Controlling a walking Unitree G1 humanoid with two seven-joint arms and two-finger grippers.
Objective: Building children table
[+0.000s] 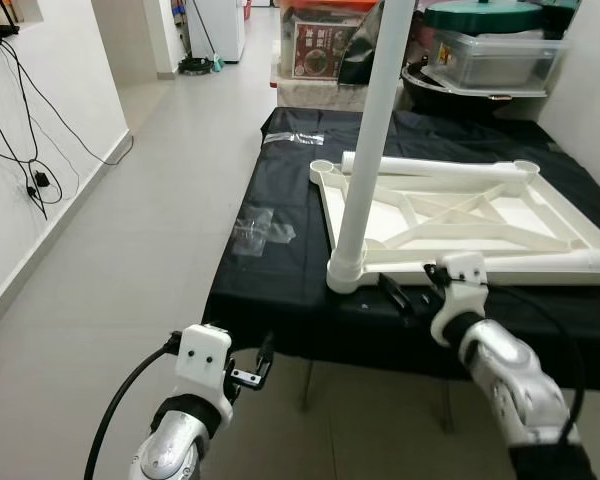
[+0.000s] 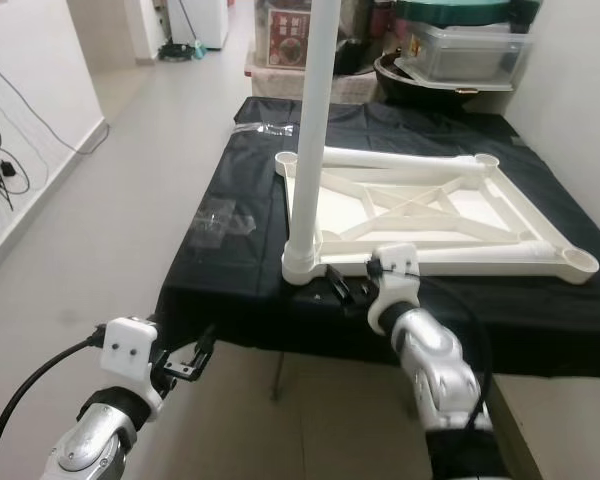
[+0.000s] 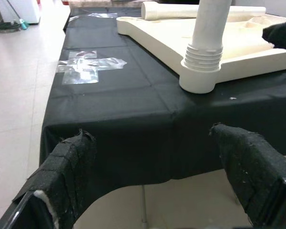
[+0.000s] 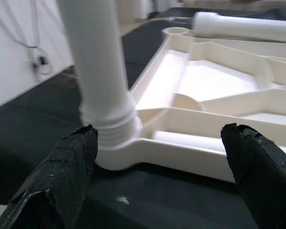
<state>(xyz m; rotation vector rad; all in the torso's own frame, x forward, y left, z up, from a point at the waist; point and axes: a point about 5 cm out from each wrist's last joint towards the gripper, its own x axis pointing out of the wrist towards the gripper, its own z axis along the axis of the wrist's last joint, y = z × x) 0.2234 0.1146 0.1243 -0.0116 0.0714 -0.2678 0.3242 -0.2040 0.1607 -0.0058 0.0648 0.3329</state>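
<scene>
A white plastic table top [image 1: 520, 262] lies upside down on a black-covered table [image 1: 280, 280]. One white leg [image 1: 372, 130] stands upright in its near left corner socket [image 3: 199, 78]. A second leg [image 1: 430, 165] lies loose along the far side of the top. My right gripper [image 1: 410, 288] is open at the table's front edge, just before the upright leg's base [image 4: 109, 124], holding nothing. My left gripper [image 1: 258, 365] hangs open lower down, in front of the cloth's front edge [image 3: 133, 157] and left of the leg.
Strips of clear tape lie on the cloth to the left of the top. Boxes and a lidded tub [image 1: 490, 55] crowd the far end. A white wall with cables [image 1: 30, 180] is on the left, with tiled floor [image 1: 150, 230] between it and the table.
</scene>
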